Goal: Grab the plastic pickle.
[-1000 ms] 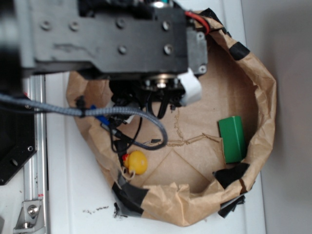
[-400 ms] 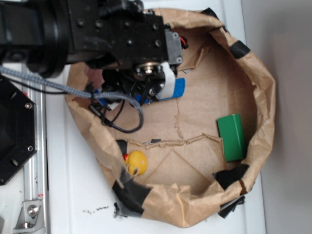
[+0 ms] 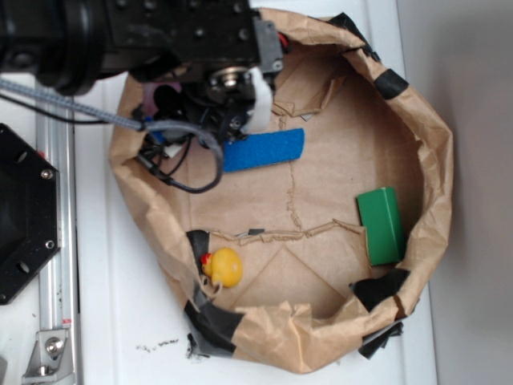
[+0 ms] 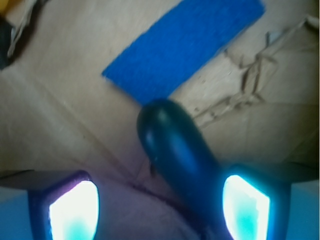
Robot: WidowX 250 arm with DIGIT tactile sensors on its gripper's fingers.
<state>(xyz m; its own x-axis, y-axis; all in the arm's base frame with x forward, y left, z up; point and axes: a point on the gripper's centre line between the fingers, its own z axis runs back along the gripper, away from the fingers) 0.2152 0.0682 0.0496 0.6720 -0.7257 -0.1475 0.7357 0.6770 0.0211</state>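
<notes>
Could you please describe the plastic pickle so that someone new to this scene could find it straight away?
Look inside the brown paper-lined bin, at its upper left under the robot arm, where the blue sponge lies. In the wrist view the plastic pickle lies beside that sponge, between the fingers of the gripper. It is dark, glossy and rounded, unlike the flat sponge or the bright green block.

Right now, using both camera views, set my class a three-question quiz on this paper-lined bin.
1. True or false: the plastic pickle lies between the fingers of the end effector.
2. Which object is nearest the pickle?
A. blue sponge
B. green block
C. yellow duck
3. Fill in: the green block rests against the bin's ____ wall as seen in the exterior view.

Key: 1 true; 2 A; 3 right.
</notes>
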